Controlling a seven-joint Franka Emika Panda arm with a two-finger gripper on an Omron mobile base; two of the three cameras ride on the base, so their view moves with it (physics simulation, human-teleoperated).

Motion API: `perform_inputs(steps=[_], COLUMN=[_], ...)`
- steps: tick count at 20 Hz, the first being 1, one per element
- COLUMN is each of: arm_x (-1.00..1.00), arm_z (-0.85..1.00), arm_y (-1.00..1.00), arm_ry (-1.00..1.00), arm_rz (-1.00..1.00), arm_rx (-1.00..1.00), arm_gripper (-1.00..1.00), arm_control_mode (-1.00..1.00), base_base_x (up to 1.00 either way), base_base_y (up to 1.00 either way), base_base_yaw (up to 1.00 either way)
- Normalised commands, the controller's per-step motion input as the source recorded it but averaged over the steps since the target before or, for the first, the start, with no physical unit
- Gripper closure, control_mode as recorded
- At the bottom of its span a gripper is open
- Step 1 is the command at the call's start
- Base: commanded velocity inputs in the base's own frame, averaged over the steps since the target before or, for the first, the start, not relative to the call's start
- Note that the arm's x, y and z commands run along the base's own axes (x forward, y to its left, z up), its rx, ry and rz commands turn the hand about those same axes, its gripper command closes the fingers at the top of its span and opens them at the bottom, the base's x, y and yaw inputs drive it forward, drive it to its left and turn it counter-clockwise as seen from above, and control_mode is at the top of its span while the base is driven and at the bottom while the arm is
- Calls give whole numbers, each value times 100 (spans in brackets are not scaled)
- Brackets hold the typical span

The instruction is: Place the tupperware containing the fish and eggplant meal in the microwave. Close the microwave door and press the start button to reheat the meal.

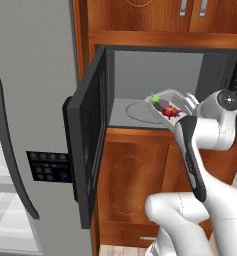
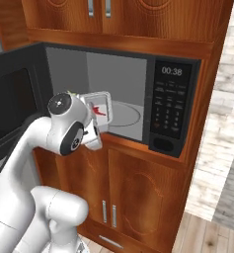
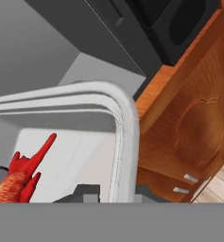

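Observation:
The tupperware, a clear shallow tray, hangs tilted at the mouth of the open microwave, just above the front of its grey floor. It holds a red fish and a dark eggplant with a green stem. My gripper is shut on the tray's near rim, with a dark finger on each side of it. The fish's tail lies inside the tray. From the right, the tupperware sits at the left front of the cavity. The microwave door stands swung wide to the left.
The button strip with its lit clock runs down the microwave's right side. A tall grey fridge stands to the left of the open door. Wooden cabinets lie below and above the microwave. My white arm crosses in front of the opening.

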Motion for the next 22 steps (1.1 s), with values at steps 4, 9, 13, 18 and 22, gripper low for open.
perform_inputs(steps=[4,9,13,18,22], arm_x=[58,61,61,52,46], arm_z=[-8,-7,-11,-24,-34], arm_y=[-13,-10,-1,-3,-9], arm_ry=[4,6,5,3,2], arm_rz=[-1,0,0,0,0], arm_rx=[0,0,0,0,0], arm_gripper=[100,100,100,100,100], arm_control_mode=[-100,-100,-100,-100,-100], base_base_x=[0,0,0,0,0], base_base_y=[0,0,0,0,0], base_base_yaw=[0,0,0,0,0])
